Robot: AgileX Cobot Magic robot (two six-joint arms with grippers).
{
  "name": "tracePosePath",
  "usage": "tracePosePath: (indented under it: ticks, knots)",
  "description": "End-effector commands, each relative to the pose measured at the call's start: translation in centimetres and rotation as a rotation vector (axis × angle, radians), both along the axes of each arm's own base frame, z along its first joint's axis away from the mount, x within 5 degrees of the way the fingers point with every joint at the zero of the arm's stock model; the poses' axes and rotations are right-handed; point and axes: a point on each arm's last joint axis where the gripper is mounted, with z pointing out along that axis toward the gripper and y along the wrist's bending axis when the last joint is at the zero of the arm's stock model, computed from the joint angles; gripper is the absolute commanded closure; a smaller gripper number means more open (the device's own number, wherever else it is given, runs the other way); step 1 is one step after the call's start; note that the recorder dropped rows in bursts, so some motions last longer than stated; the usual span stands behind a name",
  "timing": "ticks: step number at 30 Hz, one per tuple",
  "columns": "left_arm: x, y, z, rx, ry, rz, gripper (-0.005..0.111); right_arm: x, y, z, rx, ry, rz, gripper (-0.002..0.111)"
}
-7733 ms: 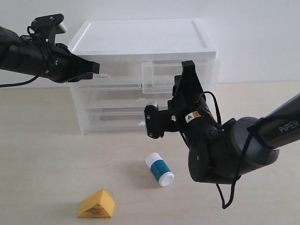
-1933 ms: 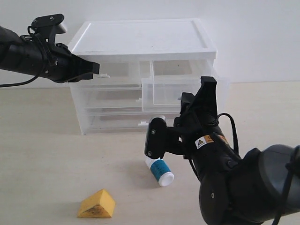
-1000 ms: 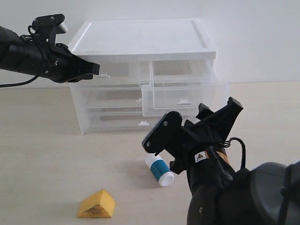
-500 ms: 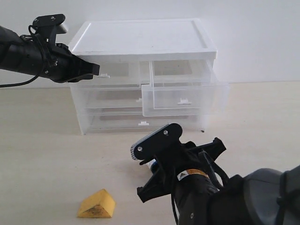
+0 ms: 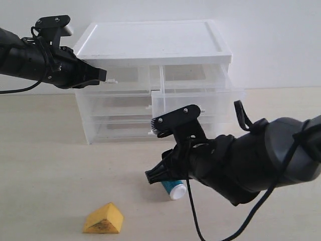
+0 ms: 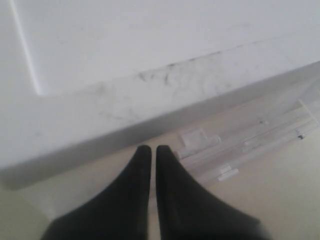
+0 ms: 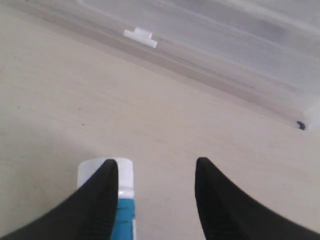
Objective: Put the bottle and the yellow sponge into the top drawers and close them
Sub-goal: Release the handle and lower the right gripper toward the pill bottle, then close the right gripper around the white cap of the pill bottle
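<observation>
My right jaws stand released and empty above the bottle (image 7: 125,200), which lies on the bench (image 7: 60,110) partly under one finger (image 7: 97,205), off-centre of the gap; my left jaws are clenched empty.

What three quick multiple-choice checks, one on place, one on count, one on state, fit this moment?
1. Where is the yellow sponge? A on the table; B in a drawer; C on the cabinet top.
2. How many top drawers are pulled out? A none; B one; C two.
3. By the bottle, the right gripper is: A clamped on it; B open; C shut, empty.
Answers: 1A, it lies on the tabletop; 2B, only the right-hand one juts forward; 3B, its fingers stand apart in the wrist view.
</observation>
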Motion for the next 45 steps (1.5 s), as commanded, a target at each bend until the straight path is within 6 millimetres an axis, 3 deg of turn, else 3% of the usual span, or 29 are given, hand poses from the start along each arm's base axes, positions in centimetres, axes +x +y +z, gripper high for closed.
tracePosePath:
  ticks: [1, 9, 16, 35, 38, 42, 45]
  knots:
    - [0.1, -0.1, 0.1, -0.006, -0.004, -0.001, 0.103, 0.8, -0.7, 0.4, 0.003, 0.019, 0.025, 0.065]
    - [0.0, -0.1, 0.1, -0.006, 0.001, -0.011, 0.103, 1.3, 0.7, 0.2, 0.042, 0.077, 0.100, 0.065]
    - [0.0, -0.1, 0.1, -0.004, 0.000, -0.012, 0.103, 1.8, 1.7, -1.9, 0.019, 0.132, 0.130, 0.065]
    - [0.0, -0.1, 0.1, 0.009, -0.005, -0.021, 0.103, 0.1, 2.6, -3.1, 0.052, 0.313, 0.273, 0.065]
    - [0.0, -0.1, 0.1, 0.009, -0.005, -0.021, 0.103, -0.1, 2.7, -3.2, 0.048, 0.324, 0.298, 0.075]
    - [0.0, -0.1, 0.1, 0.009, -0.005, -0.021, 0.103, -0.5, 2.8, -3.2, 0.044, 0.349, 0.347, 0.108]
    - [0.0, -0.1, 0.1, 0.009, -0.005, -0.021, 0.103, -0.9, 3.0, -2.6, 0.063, 0.367, 0.377, 0.108]
